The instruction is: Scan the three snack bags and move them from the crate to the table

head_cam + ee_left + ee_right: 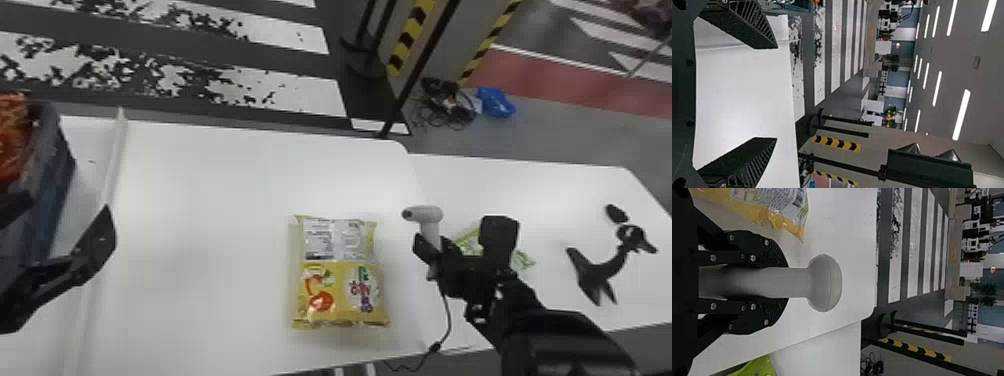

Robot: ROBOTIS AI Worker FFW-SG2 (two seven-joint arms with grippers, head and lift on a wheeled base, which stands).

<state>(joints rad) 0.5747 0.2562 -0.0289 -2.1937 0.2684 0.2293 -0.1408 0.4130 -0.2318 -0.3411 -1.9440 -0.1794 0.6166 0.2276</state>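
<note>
The left gripper (67, 205) is at the desk's left side by the crate (56, 172), its fingers spread wide. An orange-red snack bag (12, 135) shows inside the crate, whose right wall stands a little short of the raised pale strip (111, 165) crossing the desk (215, 210). From that strip a broad white stretch runs to the yellow snack bag (342, 287), which lies flat nearer the desk's near edge than its far edge, with a narrower margin to the right edge.

The right gripper (434, 250) is near that right edge, its fingers closed around the handle of the upright scanner (425, 215); the scanner's head sticks out past them. The cable (449, 315) trails down across the near edge. Past the join, a green snack bag (467, 242) lies on the second desk (500, 185), partly hidden by the right gripper, with the black stand (597, 270) well apart from it, farther right.
</note>
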